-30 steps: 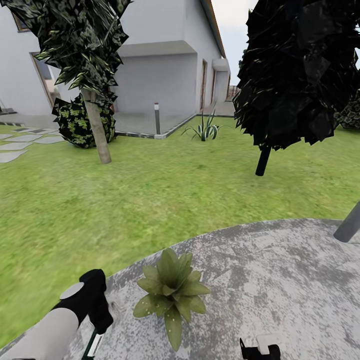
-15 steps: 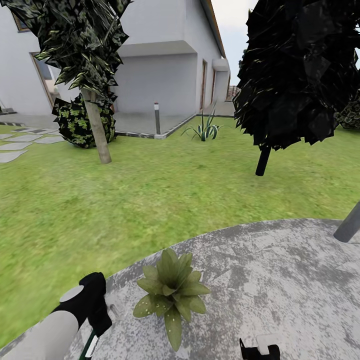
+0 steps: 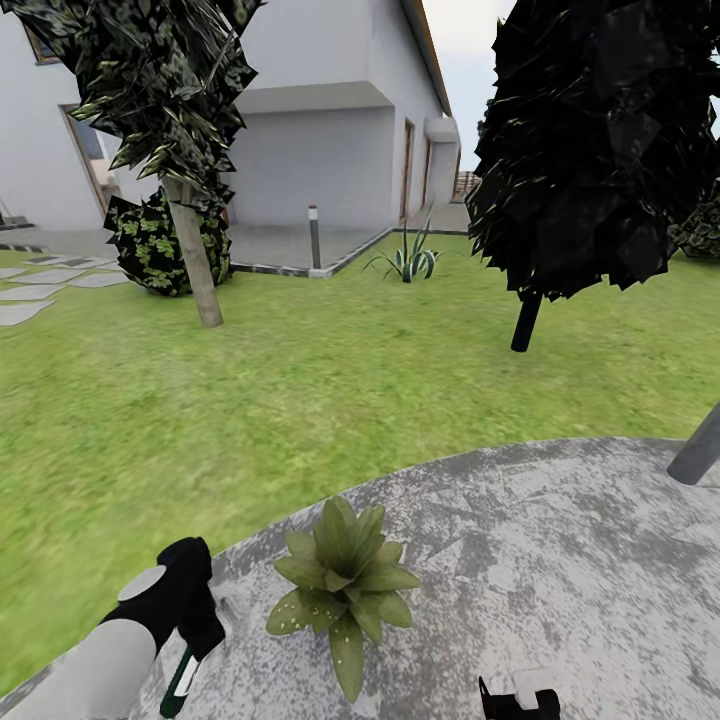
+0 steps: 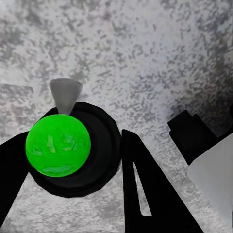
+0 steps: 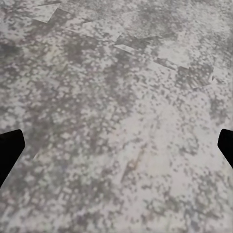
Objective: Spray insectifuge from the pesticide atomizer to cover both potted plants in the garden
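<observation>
- Grass (image 3: 300,400) covers most of the head view, with a white house (image 3: 320,150), two trees and a round grey stone patio (image 3: 560,560) up close.
- One plant (image 3: 345,585) sits on the patio edge. Its leaves are wide, light green and dotted with tiny spots.
- Just left of the plant, the left gripper (image 3: 185,660) holds the atomizer (image 3: 180,685). The bottle is thin and dark green with a pale stripe, and it points down at the stone.
- A bit of the right gripper (image 3: 520,700) peeks in at the bottom edge.
- Left wrist view: the atomizer (image 4: 60,145) sits between the two black fingers (image 4: 145,194). I see a shiny bright green round part in a black ring, with a grey cone tip. Speckled stone lies below.
- Right wrist view: bumpy grey patio (image 5: 116,116) with the black fingers (image 5: 9,150) far apart and nothing between them.
- So the pick-up looks done. I see only a few dots of spray on the plant yet, so I think both plants are left to do. The second plant is out of sight.
</observation>
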You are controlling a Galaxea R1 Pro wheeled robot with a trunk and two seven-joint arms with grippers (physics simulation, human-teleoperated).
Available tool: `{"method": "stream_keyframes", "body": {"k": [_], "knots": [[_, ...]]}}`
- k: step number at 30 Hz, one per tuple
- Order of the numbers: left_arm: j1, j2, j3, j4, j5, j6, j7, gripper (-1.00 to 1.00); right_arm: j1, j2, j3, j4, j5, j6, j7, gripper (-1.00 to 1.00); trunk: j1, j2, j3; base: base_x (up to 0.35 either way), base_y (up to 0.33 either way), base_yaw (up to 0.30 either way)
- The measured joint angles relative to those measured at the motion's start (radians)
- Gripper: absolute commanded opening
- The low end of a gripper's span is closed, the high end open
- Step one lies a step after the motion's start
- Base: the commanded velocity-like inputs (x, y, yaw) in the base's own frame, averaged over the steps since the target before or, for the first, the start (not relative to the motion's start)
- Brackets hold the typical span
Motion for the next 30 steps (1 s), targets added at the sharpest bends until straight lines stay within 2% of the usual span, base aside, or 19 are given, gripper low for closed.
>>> {"method": "stream_keyframes", "body": {"k": [5, 9, 12, 16, 30], "knots": [[-0.002, -0.008, 0.002, -0.093, -0.001, 0.004, -0.008, -1.00, 0.000, -0.001, 0.000, 0.000, 0.001, 0.000, 0.000, 1.00, 0.000, 0.000, 0.000, 0.000, 0.000, 0.000], [0.008, -0.006, 0.002, -0.084, -0.001, 0.001, -0.005, -1.00, 0.000, -0.003, 0.000, 0.000, 0.002, 0.000, 0.000, 1.00, 0.000, 0.000, 0.000, 0.000, 0.000, 0.000], [0.041, 0.001, 0.002, -0.076, -0.001, 0.001, -0.001, -1.00, 0.000, -0.003, 0.000, 0.000, 0.002, 0.000, 0.000, 1.00, 0.000, 0.000, 0.000, 0.000, 0.000, 0.000], [0.061, -0.003, 0.003, -0.074, 0.001, 0.001, -0.001, -1.00, 0.000, -0.003, 0.000, 0.000, 0.002, 0.000, 0.000, 1.00, 0.000, 0.000, 0.000, 0.000, 0.000, 0.000], [0.064, -0.008, 0.008, -0.086, 0.002, 0.002, -0.001, -1.00, 0.000, 0.000, 0.000, 0.000, -0.001, 0.000, -0.001, 1.00, 0.000, 0.000, 0.000, 0.042, -0.031, 0.005]]}}
